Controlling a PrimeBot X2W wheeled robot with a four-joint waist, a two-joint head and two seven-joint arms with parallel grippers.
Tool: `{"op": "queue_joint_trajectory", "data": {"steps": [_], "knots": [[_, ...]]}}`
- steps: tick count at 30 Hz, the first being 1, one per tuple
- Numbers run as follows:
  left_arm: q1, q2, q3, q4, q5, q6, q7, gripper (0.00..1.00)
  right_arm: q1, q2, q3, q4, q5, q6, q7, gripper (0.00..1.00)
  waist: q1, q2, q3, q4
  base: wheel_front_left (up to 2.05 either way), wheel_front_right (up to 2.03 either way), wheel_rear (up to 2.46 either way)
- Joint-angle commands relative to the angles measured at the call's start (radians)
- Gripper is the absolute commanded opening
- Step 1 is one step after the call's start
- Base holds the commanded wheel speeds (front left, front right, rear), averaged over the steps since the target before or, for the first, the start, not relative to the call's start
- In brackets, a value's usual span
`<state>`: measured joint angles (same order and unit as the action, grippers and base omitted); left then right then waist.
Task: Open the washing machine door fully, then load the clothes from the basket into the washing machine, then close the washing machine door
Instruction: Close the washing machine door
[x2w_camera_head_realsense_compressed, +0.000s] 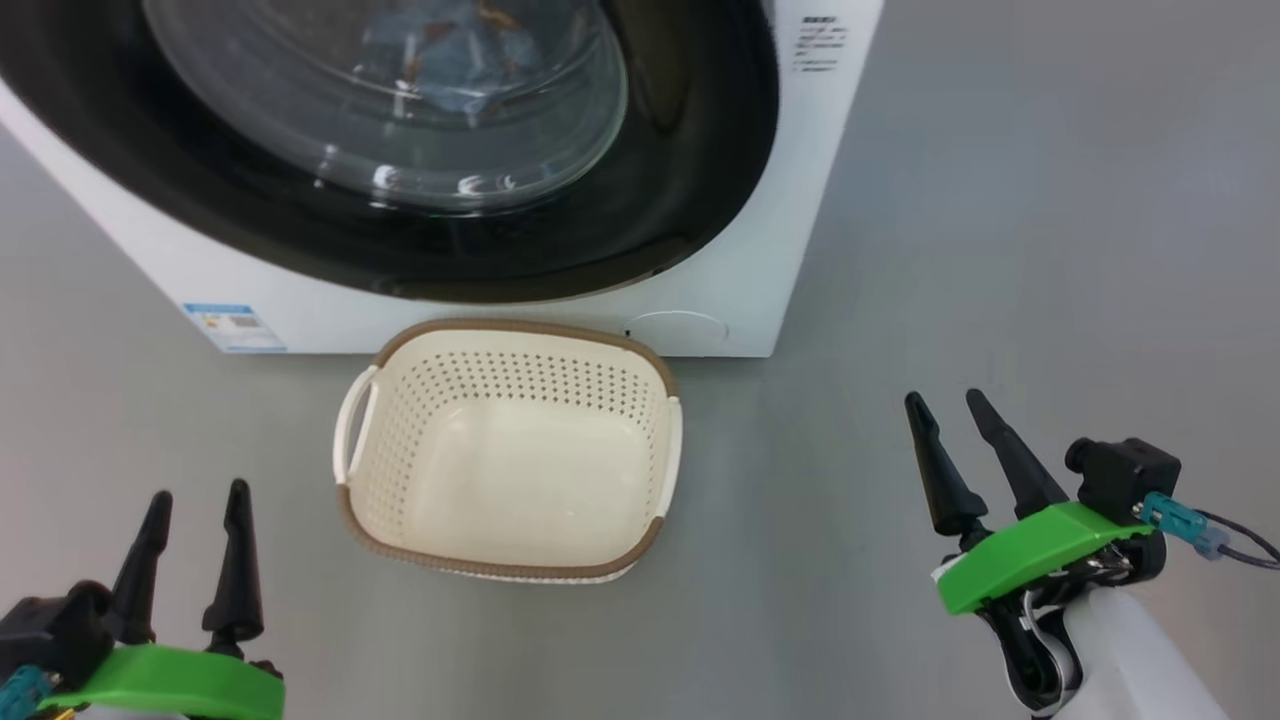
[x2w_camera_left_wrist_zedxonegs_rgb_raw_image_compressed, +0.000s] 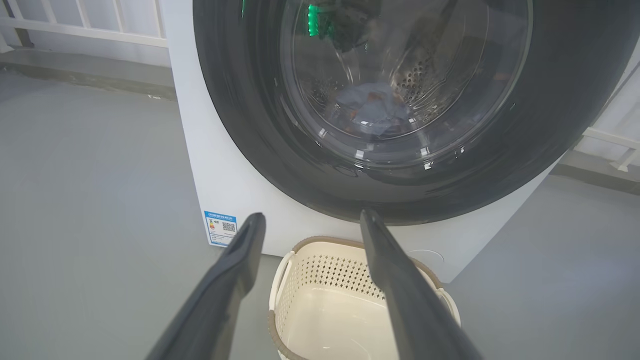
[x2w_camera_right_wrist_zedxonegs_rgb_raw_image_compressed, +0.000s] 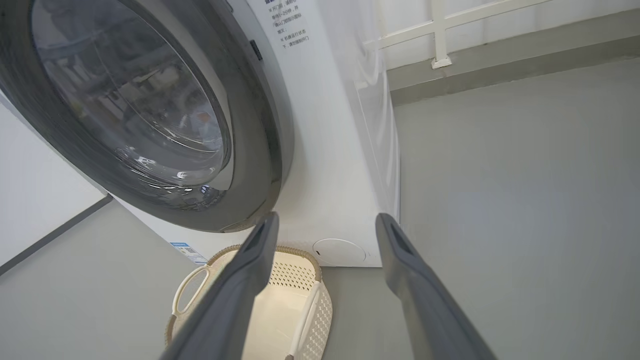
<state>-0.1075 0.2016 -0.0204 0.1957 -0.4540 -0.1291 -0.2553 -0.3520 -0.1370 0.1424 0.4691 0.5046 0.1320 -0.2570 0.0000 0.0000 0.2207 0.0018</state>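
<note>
Though wide apart, both jaws empty.

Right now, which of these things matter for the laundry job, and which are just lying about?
Job: washing machine, washing machine door, blue printed clothes behind the door, empty cream basket.
Just there: blue label sticker, white railing, round cover low on the machine.

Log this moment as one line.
door: shut | clothes: inside washing machine | basket: empty, before machine | left gripper: open, free | right gripper: open, free
</note>
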Motion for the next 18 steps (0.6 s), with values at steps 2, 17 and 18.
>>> {"op": "queue_joint_trajectory", "data": {"steps": [2, 17, 18], "knots": [[0.008, 0.031, 0.044, -0.018, 0.010, -0.002, -0.006, 1.00, 0.028, -0.011, 0.008, -0.023, 0.002, -0.001, -0.005, 1.00, 0.0000, 0.0000, -0.027, -0.042, 0.00, 0.00, 0.00], [0.066, 0.030, 0.078, -0.017, 0.039, -0.002, -0.006, 1.00, 0.112, -0.042, -0.025, -0.034, 0.001, -0.001, -0.005, 1.00, 0.0000, 0.0000, -0.061, -0.106, 0.00, 0.00, 0.00], [0.068, 0.030, 0.080, -0.019, 0.040, -0.002, -0.006, 1.00, 0.116, -0.042, -0.028, -0.035, 0.001, -0.001, -0.005, 1.00, 0.0000, 0.0000, -0.062, -0.108, 0.00, 0.00, 0.00]]}}
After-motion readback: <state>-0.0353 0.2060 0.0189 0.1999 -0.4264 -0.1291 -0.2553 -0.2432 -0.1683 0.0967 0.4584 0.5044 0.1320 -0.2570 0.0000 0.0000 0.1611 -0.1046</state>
